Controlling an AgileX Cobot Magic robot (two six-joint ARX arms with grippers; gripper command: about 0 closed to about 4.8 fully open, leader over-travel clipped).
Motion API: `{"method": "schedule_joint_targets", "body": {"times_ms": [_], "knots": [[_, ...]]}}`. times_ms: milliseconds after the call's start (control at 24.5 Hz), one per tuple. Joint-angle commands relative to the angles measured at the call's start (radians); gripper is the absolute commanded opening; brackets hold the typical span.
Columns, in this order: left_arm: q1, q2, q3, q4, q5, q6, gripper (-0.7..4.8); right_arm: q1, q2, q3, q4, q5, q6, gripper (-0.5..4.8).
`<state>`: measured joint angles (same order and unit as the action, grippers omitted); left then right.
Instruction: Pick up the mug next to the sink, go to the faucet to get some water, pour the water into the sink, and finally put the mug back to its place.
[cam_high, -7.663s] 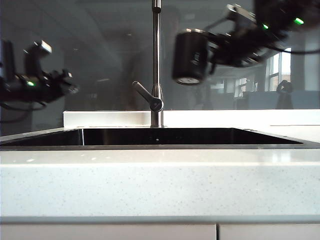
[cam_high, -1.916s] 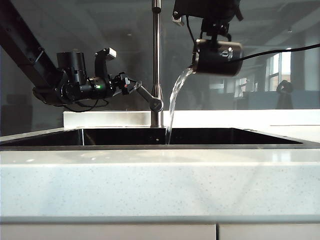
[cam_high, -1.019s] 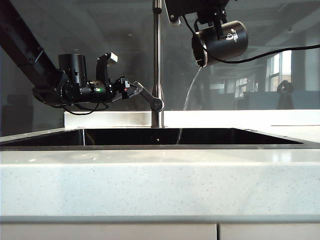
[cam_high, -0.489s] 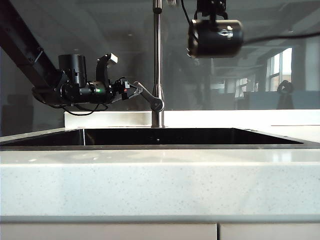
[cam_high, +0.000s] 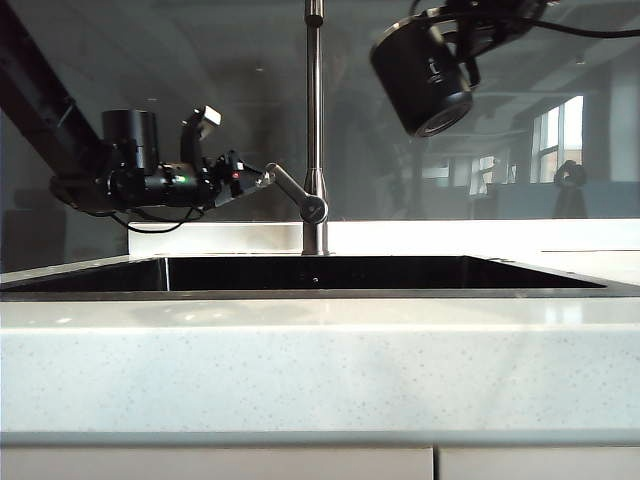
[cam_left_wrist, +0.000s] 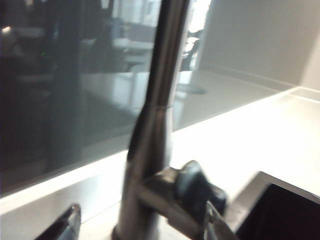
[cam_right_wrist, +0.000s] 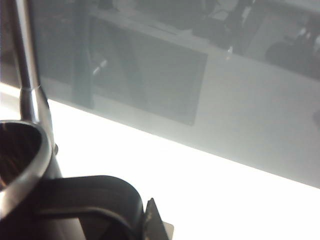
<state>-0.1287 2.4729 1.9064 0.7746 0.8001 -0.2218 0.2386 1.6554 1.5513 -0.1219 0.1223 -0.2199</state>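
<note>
Mug (cam_high: 424, 72) tilted above sink (cam_high: 320, 274), handle pinched by right fingers; left fingers spread.

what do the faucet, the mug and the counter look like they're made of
Faucet: brushed steel, judging by its soft grey sheen and blurred reflections. Mug: matte black body, probably coated metal, since the rim shows bare silvery metal. Counter: pale speckled stone or composite, smooth, with fine dark flecks.

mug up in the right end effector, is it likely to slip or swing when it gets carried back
The mug looks rigid, so probably no flexing. The right end effector seems clamped at its loop handle, off-centre, so the body may pivot somewhat. No stream falls from it, so it is likely nearly empty and light.
</note>
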Motion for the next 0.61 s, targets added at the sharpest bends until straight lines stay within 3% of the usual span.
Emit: {"method": "schedule_joint_targets", "body": {"times_ms": [41, 245, 285, 408, 611], "knots": [[0.007, -0.004, 0.004, 0.066, 0.181, -0.015, 3.09, -0.048, -0.015, 0.009, 0.035, -0.079, 0.091, -0.01], [0.053, -0.004, 0.005, 0.179, 0.304, -0.248, 3.09, -0.137, -0.017, -0.011, 0.039, -0.150, 0.156, -0.01], [0.056, -0.004, 0.005, 0.193, 0.321, -0.264, 3.09, -0.150, -0.018, -0.024, 0.046, -0.160, 0.172, -0.01], [0.093, -0.005, 0.006, 0.377, 0.452, -0.366, 3.09, -0.219, -0.022, -0.126, 0.121, -0.230, 0.254, -0.01], [0.124, -0.005, 0.006, 0.670, 0.464, -0.607, 3.09, -0.298, -0.048, -0.372, 0.381, -0.303, 0.257, -0.01]]}}
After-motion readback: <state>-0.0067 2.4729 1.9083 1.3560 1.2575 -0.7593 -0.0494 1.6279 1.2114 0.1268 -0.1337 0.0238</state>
